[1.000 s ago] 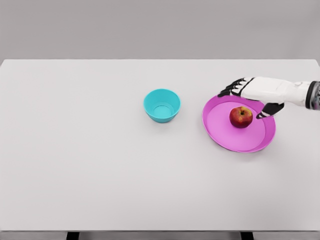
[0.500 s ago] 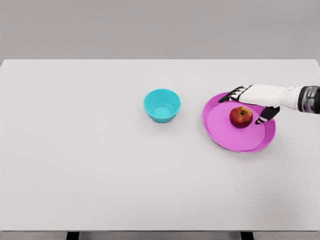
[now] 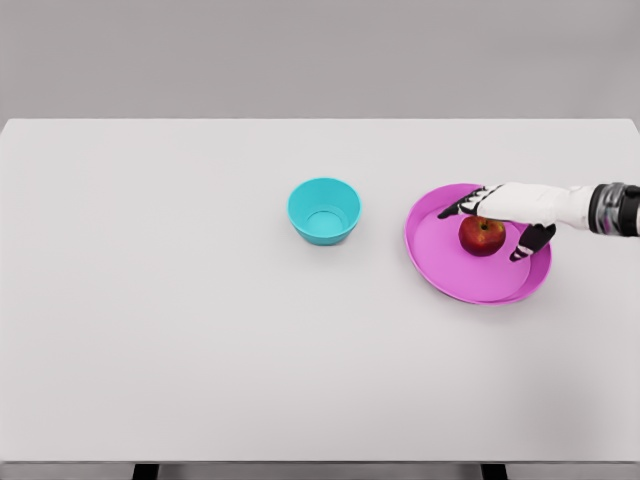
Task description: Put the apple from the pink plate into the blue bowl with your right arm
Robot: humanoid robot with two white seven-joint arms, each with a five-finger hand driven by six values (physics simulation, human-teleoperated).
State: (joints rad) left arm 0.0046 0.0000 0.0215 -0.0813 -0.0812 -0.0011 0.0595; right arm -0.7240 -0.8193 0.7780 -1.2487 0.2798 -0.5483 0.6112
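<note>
the bench (image 3: 200, 330) is a flat, matte white surface that fills most of the head view; its near edge shows just above the bottom of the picture, where two dark supports show only in part. the blue bowl (image 3: 324, 210) is a small round vessel with smooth, plain walls, standing upright near the middle of the bench, well apart from the plate. the pink plate (image 3: 470, 275) is a shallow round dish with a low raised rim and a smooth, even surface. the apple (image 3: 482, 236) is round, red with a yellowish patch, and rests on the far half of the pink plate. the right robot hand (image 3: 505, 210) is white with dark fingertips and comes in from the right edge, where a dark wrist band is cut off. it lies low over the apple, palm down, fingers spread: the fingers reach past the fruit on its far side and the thumb (image 3: 530, 241) hangs down just beside its right side. contact with the apple cannot be confirmed; the hand hides part of the plate's far rim.
</note>
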